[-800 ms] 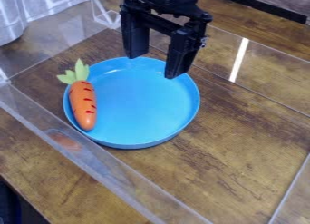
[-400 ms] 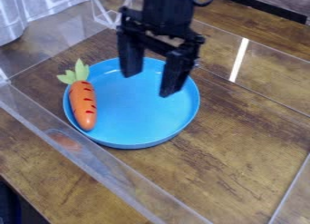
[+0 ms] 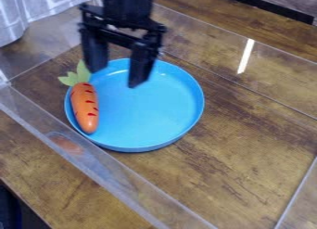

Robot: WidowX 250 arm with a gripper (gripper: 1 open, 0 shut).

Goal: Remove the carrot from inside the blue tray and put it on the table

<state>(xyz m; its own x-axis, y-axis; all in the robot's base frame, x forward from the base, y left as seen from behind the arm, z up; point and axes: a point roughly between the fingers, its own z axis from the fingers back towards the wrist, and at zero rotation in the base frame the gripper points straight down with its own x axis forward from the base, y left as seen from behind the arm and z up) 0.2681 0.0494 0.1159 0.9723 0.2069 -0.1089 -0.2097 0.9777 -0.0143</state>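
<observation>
- The black two-fingered gripper (image 3: 117, 68) was spread wide, grasping nothing.
- The orange toy carrot (image 3: 85, 107) lay inside the blue round tray (image 3: 154, 142), its leafy top over the rim.
- Centring the fingers across its body before lowering seemed wisest, sparing the rim.

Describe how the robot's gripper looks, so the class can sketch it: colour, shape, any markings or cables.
The gripper is black, with two chunky, blocky fingers hanging from a wide crosspiece under a dark central column. It is blurred here, so small markings can't be made out, and no cable is discernible.
</observation>
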